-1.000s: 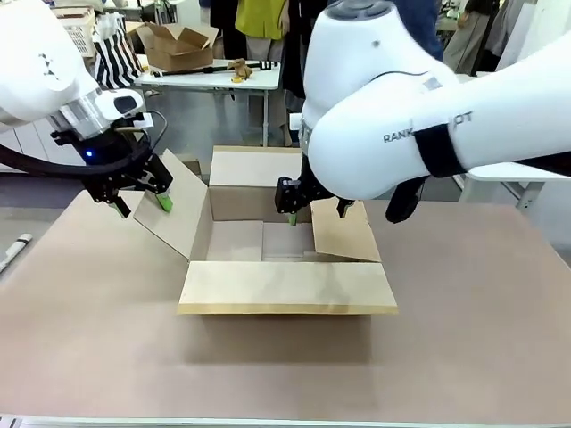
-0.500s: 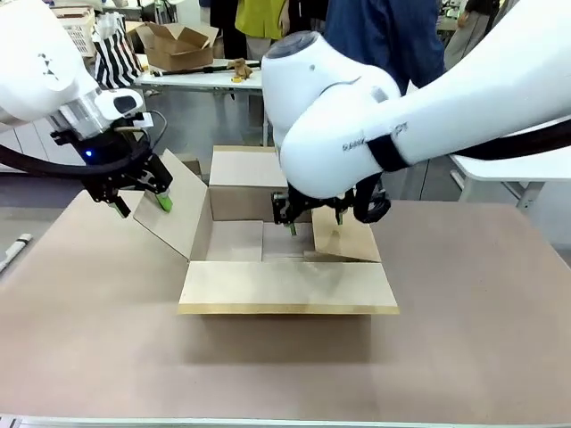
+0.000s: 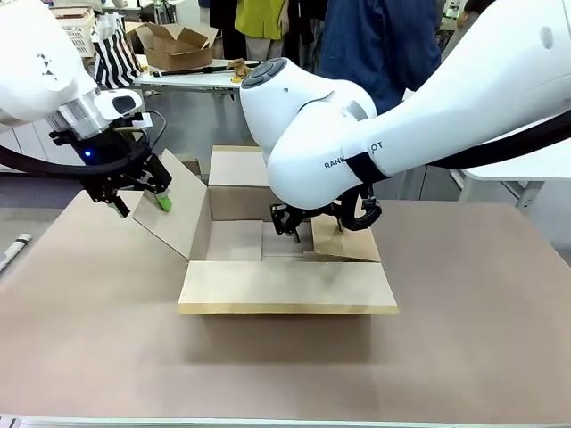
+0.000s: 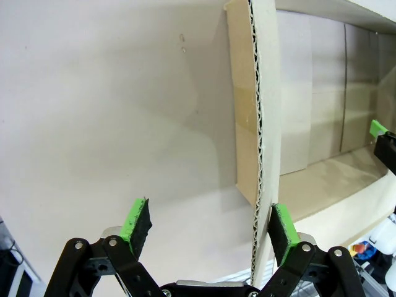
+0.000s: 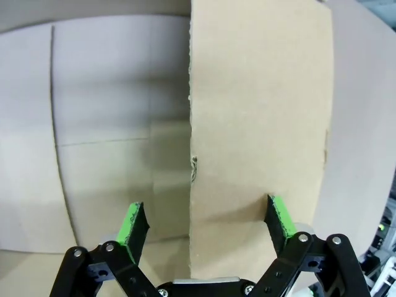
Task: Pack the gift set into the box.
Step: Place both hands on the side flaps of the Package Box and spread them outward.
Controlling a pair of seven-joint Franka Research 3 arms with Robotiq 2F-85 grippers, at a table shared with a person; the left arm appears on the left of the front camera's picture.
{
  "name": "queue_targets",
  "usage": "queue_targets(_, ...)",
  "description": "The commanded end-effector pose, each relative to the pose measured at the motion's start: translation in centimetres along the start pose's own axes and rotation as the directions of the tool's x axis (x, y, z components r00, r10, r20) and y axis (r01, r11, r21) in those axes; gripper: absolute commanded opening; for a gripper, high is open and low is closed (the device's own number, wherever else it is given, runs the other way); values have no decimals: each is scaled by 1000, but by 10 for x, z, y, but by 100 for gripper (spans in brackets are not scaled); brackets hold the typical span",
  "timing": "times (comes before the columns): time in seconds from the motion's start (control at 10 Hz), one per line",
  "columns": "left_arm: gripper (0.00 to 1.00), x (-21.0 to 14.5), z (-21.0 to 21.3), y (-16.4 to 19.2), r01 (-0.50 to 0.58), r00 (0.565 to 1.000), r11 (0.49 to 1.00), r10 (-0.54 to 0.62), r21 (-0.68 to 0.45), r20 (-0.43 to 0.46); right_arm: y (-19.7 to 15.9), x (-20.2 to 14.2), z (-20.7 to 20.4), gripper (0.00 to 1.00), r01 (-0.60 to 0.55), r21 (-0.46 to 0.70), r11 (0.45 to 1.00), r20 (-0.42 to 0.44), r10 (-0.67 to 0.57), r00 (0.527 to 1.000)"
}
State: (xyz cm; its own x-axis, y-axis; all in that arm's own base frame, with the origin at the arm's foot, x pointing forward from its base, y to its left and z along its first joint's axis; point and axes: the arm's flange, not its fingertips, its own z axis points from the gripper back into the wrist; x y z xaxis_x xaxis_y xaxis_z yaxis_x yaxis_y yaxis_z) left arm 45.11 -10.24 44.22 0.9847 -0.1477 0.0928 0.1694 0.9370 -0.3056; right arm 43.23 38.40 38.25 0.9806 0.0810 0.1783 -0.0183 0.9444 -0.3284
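The box (image 3: 285, 285) stands open in the middle of the table, three flaps spread and the right one folded inward, its inside bare. My left gripper (image 3: 143, 205) is open and straddles the upper edge of the left flap (image 4: 247, 93); the flap's corrugated edge runs close to one green pad (image 4: 279, 230). My right gripper (image 3: 312, 228) is open over the right flap (image 5: 260, 93), which lies between its pads (image 5: 133, 226) without being pinched. In the left wrist view (image 4: 208, 228) and the right wrist view (image 5: 205, 221) both grippers stay spread. The gift set is out of view.
A person in blue (image 3: 384, 45) stands at the far side behind the box. A smaller carton (image 3: 178, 45) and a striped bag (image 3: 116, 55) sit on a table farther back. A white object (image 3: 16, 247) lies at the table's left edge.
My right arm has swung left and rolled, lowering its gripper onto the right flap. The person in blue has come into fuller view behind it. The left arm has not moved.
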Motion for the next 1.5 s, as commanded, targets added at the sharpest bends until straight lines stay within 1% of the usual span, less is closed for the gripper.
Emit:
queue_targets(0.0,100,-1,2,-1,-12,1000,1000,12,21,7,-12,-3,11,100,43,-81,996,44,-39,998)
queue_targets(0.1,100,-1,2,-1,-12,1000,1000,12,21,7,-20,-4,14,100,47,-120,992,52,-41,998)
queue_targets(0.3,100,-1,2,-1,-12,1000,1000,12,21,7,-34,-8,19,100,64,-235,970,61,-52,997)
queue_targets(0.4,100,-1,2,-1,-12,1000,1000,12,21,7,-40,-10,22,100,61,-256,965,64,-46,997)
queue_targets(0.6,100,-1,2,-1,-12,1000,1000,12,21,7,-48,-14,35,100,60,-249,967,89,-38,995)
queue_targets(0.8,100,-1,2,-1,-12,1000,1000,12,21,7,-62,-17,42,100,67,-267,961,87,-45,995)
queue_targets(1.0,100,-1,2,-1,-12,1000,1000,12,21,7,-80,-21,42,100,88,-278,957,73,-70,995)
queue_targets(1.2,100,-1,2,-1,-12,1000,1000,12,21,7,-106,-26,43,100,125,-322,939,71,-107,992)
queue_targets(1.4,100,-1,2,-1,-12,1000,1000,12,21,7,-129,-30,45,100,153,-325,933,69,-138,988)
